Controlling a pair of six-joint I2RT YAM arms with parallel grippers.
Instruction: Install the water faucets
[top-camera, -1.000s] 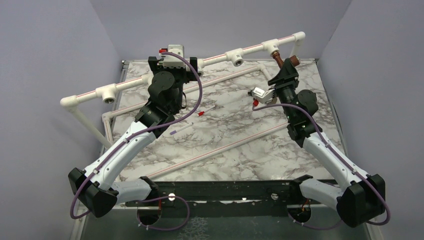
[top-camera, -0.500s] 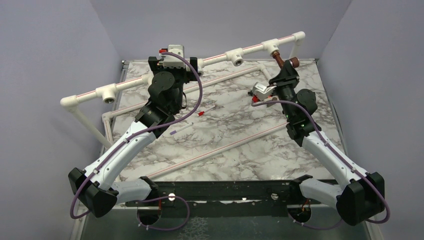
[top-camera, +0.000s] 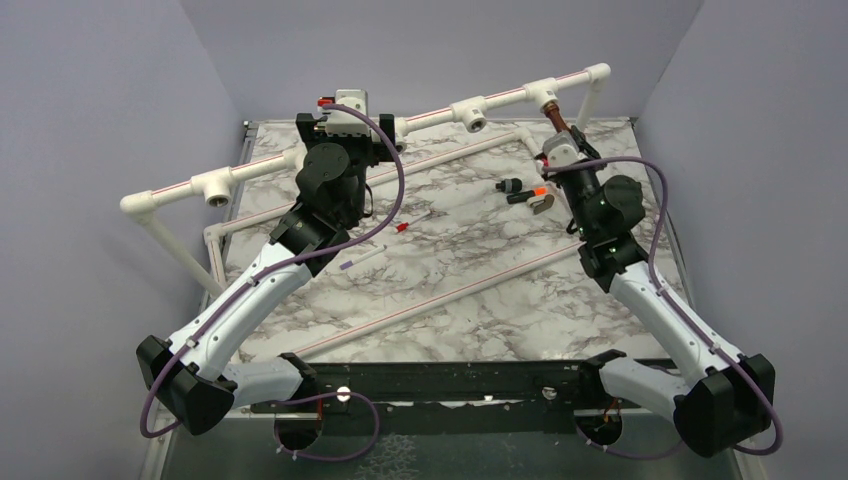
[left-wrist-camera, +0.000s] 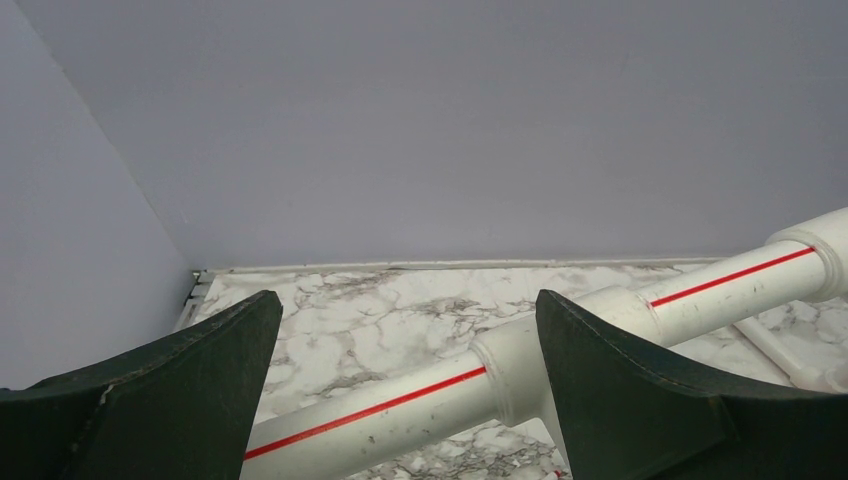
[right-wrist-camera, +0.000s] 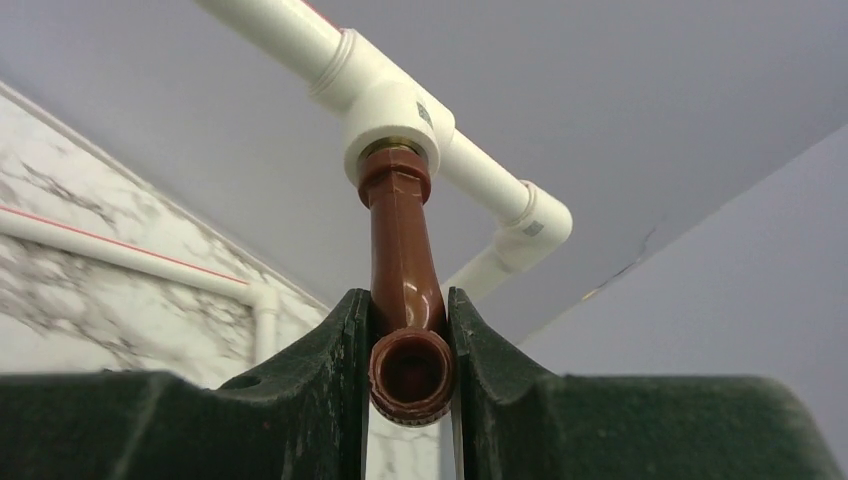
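Note:
A reddish-brown faucet (right-wrist-camera: 400, 240) hangs screwed into a white tee fitting (right-wrist-camera: 398, 115) of the raised pipe. My right gripper (right-wrist-camera: 408, 302) is shut on its lower spout, just above the open threaded end. In the top view the faucet (top-camera: 553, 118) sits under the far-right tee (top-camera: 546, 96), with my right gripper (top-camera: 556, 136) right below it. My left gripper (left-wrist-camera: 407, 300) is open, its fingers either side of the white red-striped pipe (left-wrist-camera: 400, 400), not touching it. In the top view my left gripper (top-camera: 345, 128) is at the pipe's middle.
Small loose parts lie on the marble table (top-camera: 450, 290): a black knob (top-camera: 511, 186), an orange-and-black piece (top-camera: 530, 194), a silvery piece (top-camera: 543, 205), a red-tipped stick (top-camera: 403, 228). Empty tees (top-camera: 475, 114) (top-camera: 217, 187) sit along the raised pipe. Low pipes (top-camera: 440, 297) cross the table.
My right wrist has rolled about the faucet, so its camera housing swung from the left side to the near side. The loose parts behind it are uncovered. The left arm is still.

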